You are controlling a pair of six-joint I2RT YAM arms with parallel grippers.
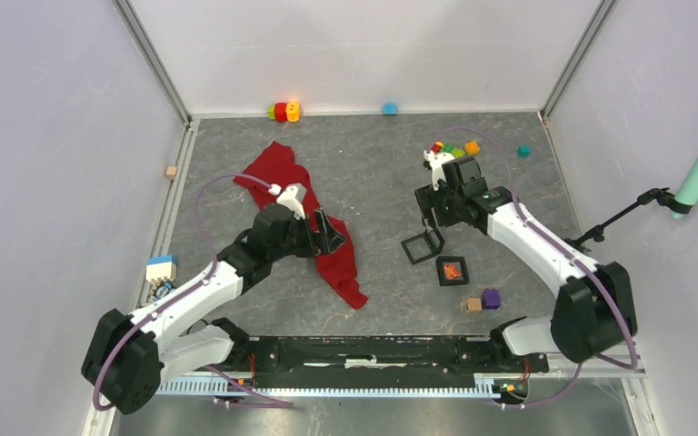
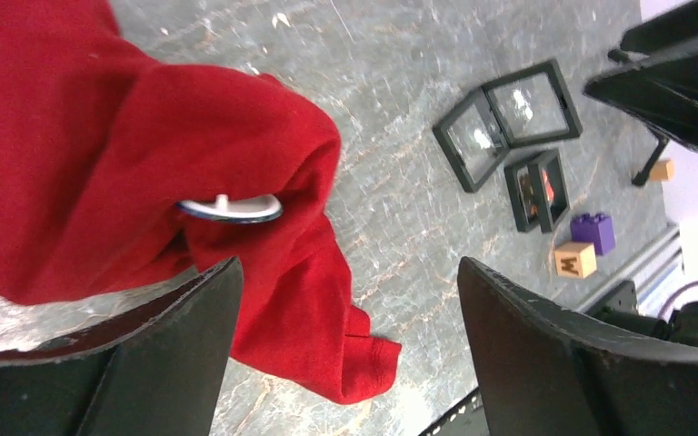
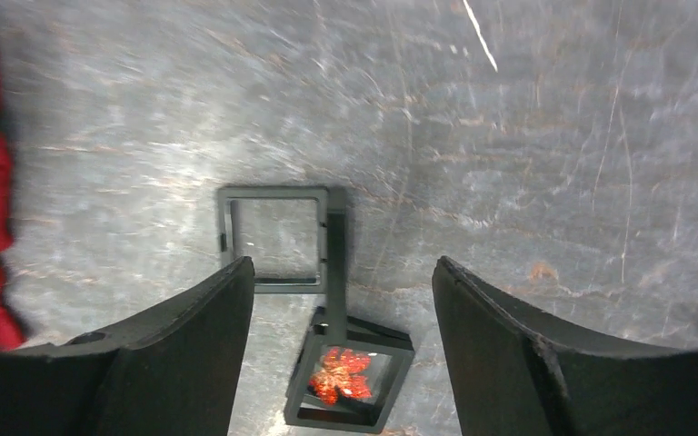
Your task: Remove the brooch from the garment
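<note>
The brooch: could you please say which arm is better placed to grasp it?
Left: the left pincer hangs open over the red garment, the brooch close by; the right pincer is open over the display cases, apart from the garment.

The garment (image 1: 274,171) is a bright red piece of soft cloth, lying crumpled on the grey, marbled table (image 1: 373,163). In the top view it stretches as a long, uneven strip from the far left towards the near middle, broad at its far end and narrowing to a small folded tip at its near end. In the left wrist view the cloth (image 2: 82,136) is bunched into thick folds, with a hemmed corner at the bottom. The brooch (image 2: 232,210) sits on one of these folds near the cloth's edge. It is a small, thin, silvery disc seen almost edge-on, with a short stub rising from its middle. Its face cannot be made out.
</note>
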